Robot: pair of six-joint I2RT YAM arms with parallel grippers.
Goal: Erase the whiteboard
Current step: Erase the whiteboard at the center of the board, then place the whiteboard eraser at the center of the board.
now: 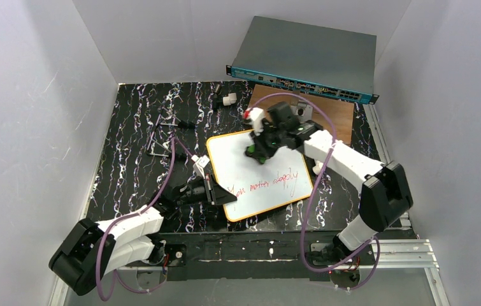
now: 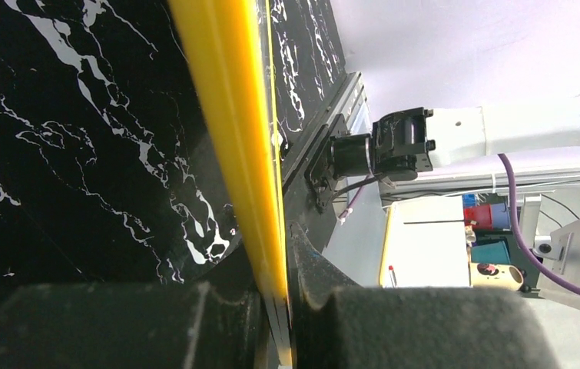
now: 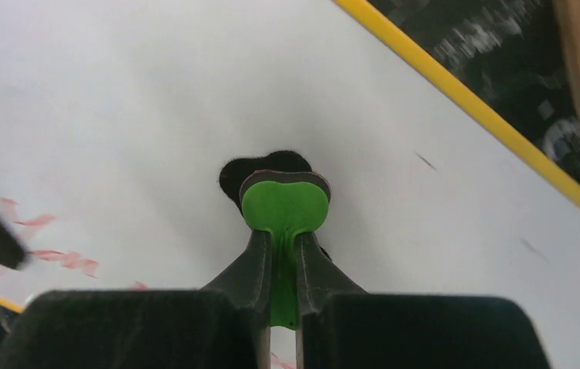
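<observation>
The wiping step is in hand, judging by how things lie. Nearest the arm bases, the left claw [image 1: 220,193] is pinched narrow on the yellow rim at the near-left corner of the whiteboard [image 1: 250,167], apparently steadying it (the left wrist view shows the rim running straight between the two pads). The whiteboard is held up above the black marbled table [image 1: 129,146], turned a little askew.

Across the whiteboard's near half runs a line of red writing [image 1: 266,185], not yet wiped. Beyond it, on the far half of the whiteboard, the right claw [image 3: 283,307] is closed tight on the green handle of an eraser [image 3: 284,206], whose dark felt presses on bare white surface. That far half looks clean apart from a few faint marks.

The next move, I judge, calls for drawing the eraser toward the near edge and across the red line, pressed flat, while the left claw holds the rim.

Past the whiteboard's far-right corner lies a brown wooden board [image 1: 336,118], and behind that a grey box [image 1: 308,57].
</observation>
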